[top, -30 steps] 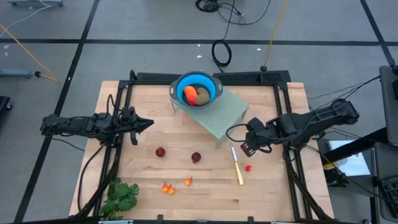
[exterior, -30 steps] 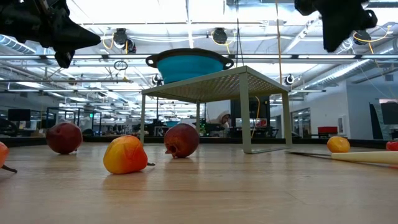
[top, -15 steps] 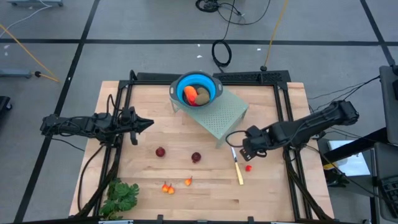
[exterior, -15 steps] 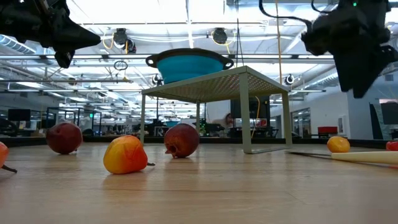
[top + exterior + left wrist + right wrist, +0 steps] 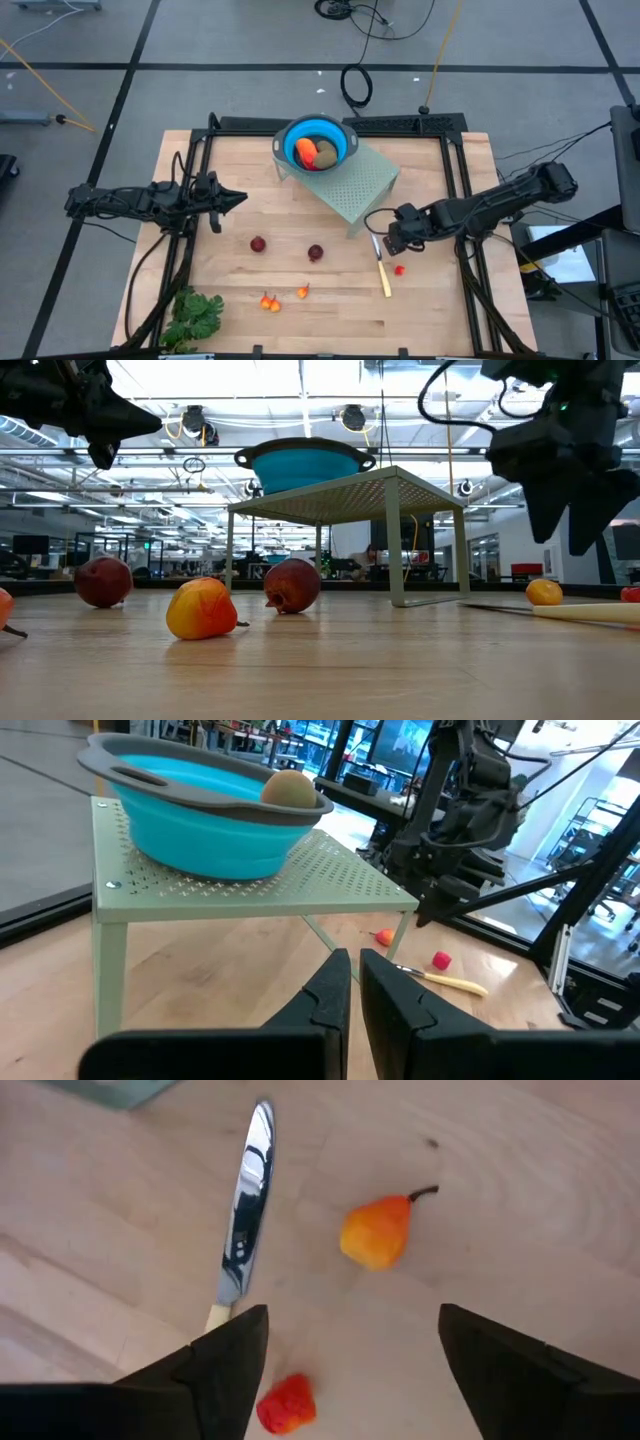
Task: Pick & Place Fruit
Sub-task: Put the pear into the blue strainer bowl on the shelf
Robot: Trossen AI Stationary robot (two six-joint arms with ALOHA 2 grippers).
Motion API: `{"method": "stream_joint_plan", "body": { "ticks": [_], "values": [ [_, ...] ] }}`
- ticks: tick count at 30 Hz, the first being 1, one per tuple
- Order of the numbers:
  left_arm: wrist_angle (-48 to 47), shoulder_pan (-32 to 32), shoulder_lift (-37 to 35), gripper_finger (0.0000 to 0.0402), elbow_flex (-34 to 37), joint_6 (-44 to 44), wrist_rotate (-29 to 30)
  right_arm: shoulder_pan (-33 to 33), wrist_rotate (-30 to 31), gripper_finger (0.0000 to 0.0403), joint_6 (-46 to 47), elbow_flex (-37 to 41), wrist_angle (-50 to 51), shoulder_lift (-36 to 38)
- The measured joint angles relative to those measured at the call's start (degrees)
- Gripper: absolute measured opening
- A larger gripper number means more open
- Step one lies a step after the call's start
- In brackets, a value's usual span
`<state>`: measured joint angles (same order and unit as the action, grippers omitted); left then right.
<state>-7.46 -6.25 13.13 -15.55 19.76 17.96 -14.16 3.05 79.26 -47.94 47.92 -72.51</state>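
From above, the right gripper [image 5: 393, 243] hangs over the wooden table [image 5: 440, 310], just beside the knife [image 5: 381, 266], its fingers spread apart and empty. A small red berry [image 5: 399, 269] lies just right of the knife. The left gripper [image 5: 234, 198] waits over the table's left part, fingers pressed together. Two dark red balls [image 5: 258, 244] lie mid-table, tiny orange bits [image 5: 269, 302] nearer the front edge, beside a leafy bunch [image 5: 195, 316]. The blue bowl [image 5: 340, 139] on the green rack [image 5: 370, 185] holds a long orange piece [image 5: 306, 152], its length running front to back, and an olive oval [image 5: 325, 152].

At table height, a dark red ball [image 5: 292, 585] and an orange pear [image 5: 202, 609], stem pointing right, rest on the wood.

The left wrist shows closed fingers [image 5: 330, 1000] facing the rack.

The right wrist shows wide fingers [image 5: 230, 1355] above a small pear [image 5: 376, 1233], its stem pointing away from the knife blade [image 5: 245, 1230], whose length runs toward the camera.
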Motion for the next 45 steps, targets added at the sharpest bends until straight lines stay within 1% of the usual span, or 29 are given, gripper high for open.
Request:
{"method": "stream_joint_plan", "body": {
  "ticks": [12,14,18,29,33,37,45],
  "values": [
    [-0.02,0.01,-0.02,0.0026,0.0,0.01,0.0,6.58,-0.41,0.029,-0.37,3.77,-5.52,0.0],
    [-0.02,-0.01,0.0,0.0026,0.0,0.01,0.02,7.2,-1.62,0.029,-0.4,4.39,-6.84,0.0],
    [-0.02,0.01,-0.01,0.0026,0.0,-0.01,0.02,7.5,-3.23,0.029,-0.39,6.28,-9.27,0.02],
    [-0.02,0.0,-0.01,0.0026,0.0,-0.57,0.17,7.5,-3.17,0.029,3.87,11.49,-16.85,0.02],
    [-0.02,0.0,0.0,0.0026,0.0,-0.56,0.17,7.5,-3.17,0.0289,4.14,12.55,-18.05,0.01],
    [-0.02,0.01,0.0,0.0026,0.0,-0.56,0.17,7.5,-3.15,0.0273,4.31,13.43,-18.06,-0.11],
    [-0.02,-0.01,-0.02,0.0026,0.0,-0.54,0.17,7.5,-2.8,0.0225,4.31,14.2,-19.05,-0.07]
  ]
}}
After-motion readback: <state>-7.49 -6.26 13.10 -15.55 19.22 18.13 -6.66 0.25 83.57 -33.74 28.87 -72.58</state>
